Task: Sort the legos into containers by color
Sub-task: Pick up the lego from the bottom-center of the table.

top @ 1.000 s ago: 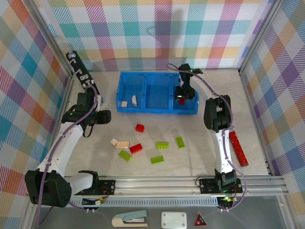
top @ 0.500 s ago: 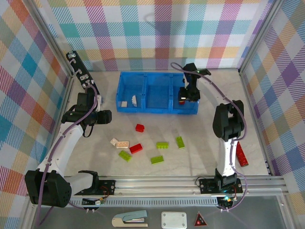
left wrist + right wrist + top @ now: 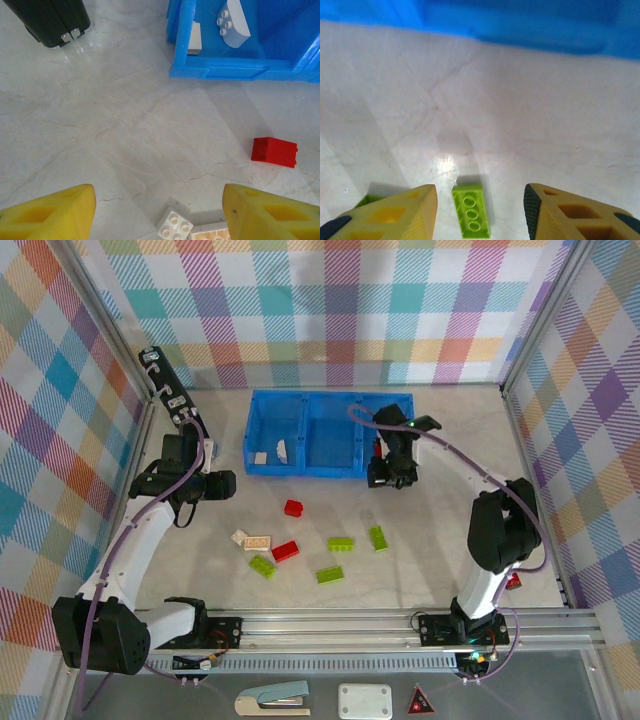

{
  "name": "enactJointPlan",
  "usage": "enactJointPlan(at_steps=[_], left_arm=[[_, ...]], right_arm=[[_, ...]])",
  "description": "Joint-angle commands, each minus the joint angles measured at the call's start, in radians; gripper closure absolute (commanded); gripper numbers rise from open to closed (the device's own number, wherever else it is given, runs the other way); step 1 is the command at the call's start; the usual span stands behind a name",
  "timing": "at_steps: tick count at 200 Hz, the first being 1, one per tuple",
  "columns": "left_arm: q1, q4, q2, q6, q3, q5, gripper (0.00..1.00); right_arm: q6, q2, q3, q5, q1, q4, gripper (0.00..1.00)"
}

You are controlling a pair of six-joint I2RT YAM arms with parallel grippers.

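High up behind the arm bases [image 3: 200, 625], looking down over the whole table [image 3: 440, 540]. Left wrist: close in, aimed down at a slant, catching the blue tray [image 3: 225, 70] at its left end plus the red brick [image 3: 274, 151], both shared with overhead. Right wrist: even nearer the tabletop, facing the tray's front wall, green brick [image 3: 471, 215] shared too.

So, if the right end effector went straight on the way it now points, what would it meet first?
Probably the bare table between the tray and the lime green brick. Depth is unclear, so it might touch the brick instead.
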Motion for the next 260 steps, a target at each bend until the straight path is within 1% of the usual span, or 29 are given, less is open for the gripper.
enactJointPlan(at_steps=[1, 39, 69, 102, 121, 173, 207, 260], left_arm=[[0.014, 0.011, 0.013, -0.004, 0.01, -0.004, 0.33], [0.016, 0.011, 0.005, -0.01, 0.014, -0.002, 0.33], [0.02, 0.01, -0.003, -0.01, 0.011, -0.012, 0.33], [0.02, 0.008, -0.002, -0.01, 0.011, -0.014, 0.33], [0.02, 0.007, 0.007, -0.009, 0.013, -0.009, 0.33], [0.021, 0.004, 0.011, -0.012, 0.015, -0.007, 0.33], [0.022, 0.004, 0.017, -0.01, 0.017, -0.005, 0.33], [0.022, 0.004, 0.019, -0.01, 0.019, -0.002, 0.33]], right_arm=[[0.065, -0.06, -0.077, 0.015, 0.038, 0.024, 0.49], [0.11, -0.084, -0.205, 0.014, 0.106, 0.062, 0.49], [0.137, -0.07, -0.281, 0.011, 0.149, 0.11, 0.49], [0.148, -0.052, -0.324, 0.024, 0.171, 0.122, 0.49], [0.154, -0.039, -0.352, 0.004, 0.173, 0.156, 0.49], [0.154, 0.048, -0.358, 0.008, 0.183, 0.196, 0.49], [0.155, 0.068, -0.355, 0.007, 0.189, 0.205, 0.54], [0.16, 0.059, -0.359, 0.011, 0.195, 0.202, 0.6]])
